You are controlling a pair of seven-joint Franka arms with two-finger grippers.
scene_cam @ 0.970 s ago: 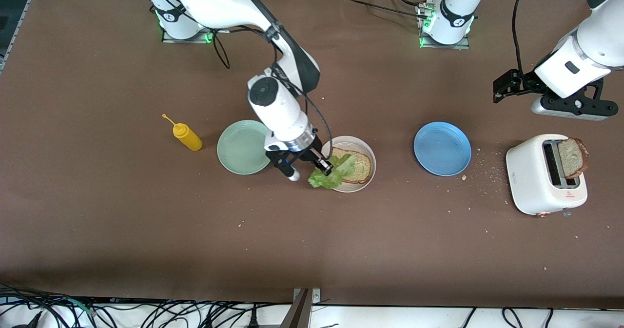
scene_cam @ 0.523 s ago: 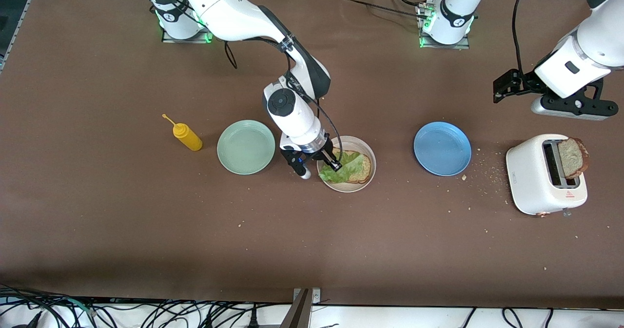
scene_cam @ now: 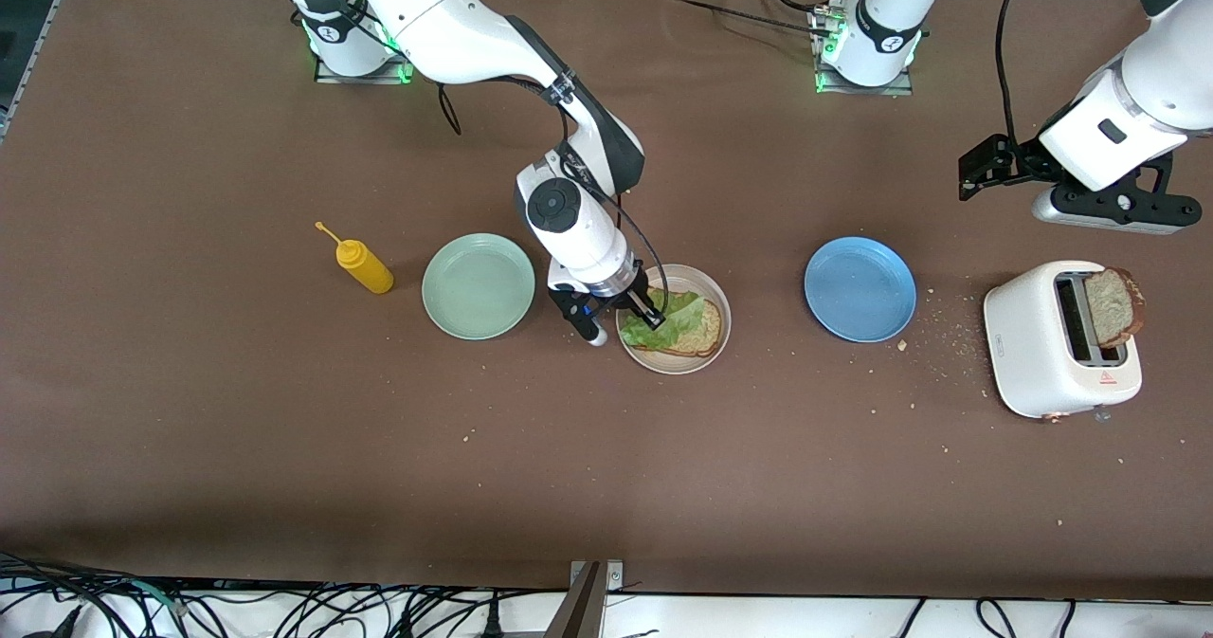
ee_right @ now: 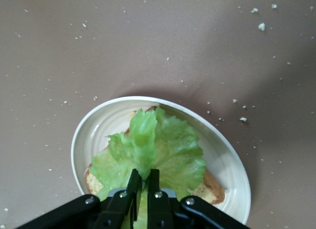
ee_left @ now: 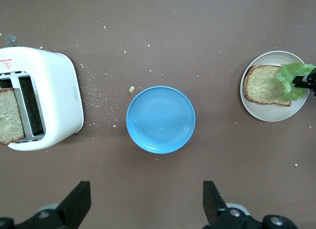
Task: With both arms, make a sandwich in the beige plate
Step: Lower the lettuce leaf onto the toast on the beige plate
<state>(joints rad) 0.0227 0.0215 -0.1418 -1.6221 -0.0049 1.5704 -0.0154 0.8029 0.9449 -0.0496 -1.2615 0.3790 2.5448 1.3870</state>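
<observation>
Brown bench: right gripper pinches lettuce over bread in beige plate, ready to drop; left gripper, spread, waits high above bare table by the blue plate, toward the left arm's end from the beige one.

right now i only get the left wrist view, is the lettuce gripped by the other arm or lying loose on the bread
observer: gripped. the right end effector is shut on one edge of the lettuce, with the leaf spread over the bread in the beige plate.
operator: anything beside that plate past my edge
observer: yes, a mint-green plate lies beside it toward the right arm's end of the table, and a yellow bottle lies further that way.
operator: and where does my own end effector sit
observer: the left end effector hangs open over the table, by the blue plate.
</observation>
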